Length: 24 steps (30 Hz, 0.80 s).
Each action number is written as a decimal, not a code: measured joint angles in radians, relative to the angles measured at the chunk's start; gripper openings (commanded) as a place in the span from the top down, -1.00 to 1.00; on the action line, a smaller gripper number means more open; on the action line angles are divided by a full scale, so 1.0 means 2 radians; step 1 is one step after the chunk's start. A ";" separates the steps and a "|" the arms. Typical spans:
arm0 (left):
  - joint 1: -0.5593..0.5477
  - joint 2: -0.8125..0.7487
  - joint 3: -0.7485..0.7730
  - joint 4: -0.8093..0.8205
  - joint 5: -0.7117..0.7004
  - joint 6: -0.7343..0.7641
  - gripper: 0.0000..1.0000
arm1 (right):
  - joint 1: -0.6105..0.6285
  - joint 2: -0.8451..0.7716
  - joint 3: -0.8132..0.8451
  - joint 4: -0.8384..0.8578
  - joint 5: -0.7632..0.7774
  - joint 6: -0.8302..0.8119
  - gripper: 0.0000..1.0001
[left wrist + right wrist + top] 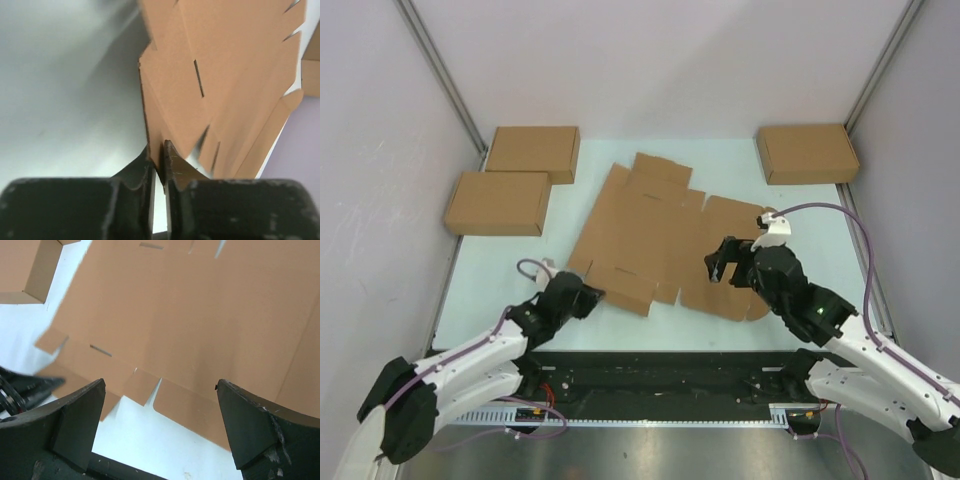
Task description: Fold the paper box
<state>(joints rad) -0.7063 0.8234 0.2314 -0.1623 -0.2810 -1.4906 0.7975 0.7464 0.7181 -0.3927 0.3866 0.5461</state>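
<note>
Top external view: paper box (pixel 660 235) spread flat and unfolded mid-surface (pixel 500 280), flaps out all round. At its 7 o'clock corner, left gripper (pixel 592 293), pressed onto a near flap. From the left wrist, pinches that cardboard edge between both fingers (pixel 172 167); flap possibly raised a little, hard to tell. At 5 o'clock, right gripper (pixel 718 265), spread wide, hovers over the near right panels, holds nothing. Three closed cardboard boxes apart: two at 10 o'clock (pixel 532 152) (pixel 497 202), one at 2 o'clock (pixel 807 152).
</note>
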 measured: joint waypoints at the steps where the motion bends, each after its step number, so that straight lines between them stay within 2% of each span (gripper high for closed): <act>1: 0.014 0.018 0.019 0.006 0.009 0.028 0.81 | 0.000 -0.003 0.000 -0.005 0.001 0.000 -1.00; 2: 0.025 0.035 0.038 0.009 0.017 0.052 0.94 | 0.000 -0.005 0.000 -0.010 0.002 -0.001 -0.99; 4: 0.051 0.068 0.083 0.010 0.039 0.108 0.99 | 0.000 -0.010 0.002 -0.023 0.006 -0.002 -0.99; 14: 0.182 0.290 0.372 -0.071 0.187 0.363 0.99 | 0.000 -0.024 0.041 -0.061 0.020 -0.015 -0.99; 18: 0.209 0.392 0.495 -0.125 0.237 0.443 0.95 | 0.000 -0.024 0.045 -0.066 0.019 -0.021 -0.99; 24: 0.216 0.532 0.654 -0.182 0.290 0.541 0.92 | 0.000 -0.021 0.046 -0.083 0.017 -0.034 -0.99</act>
<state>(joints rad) -0.2749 1.8874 1.5402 -0.5262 0.2985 -0.4091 0.7975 0.7040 0.8104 -0.5591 0.4206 0.4774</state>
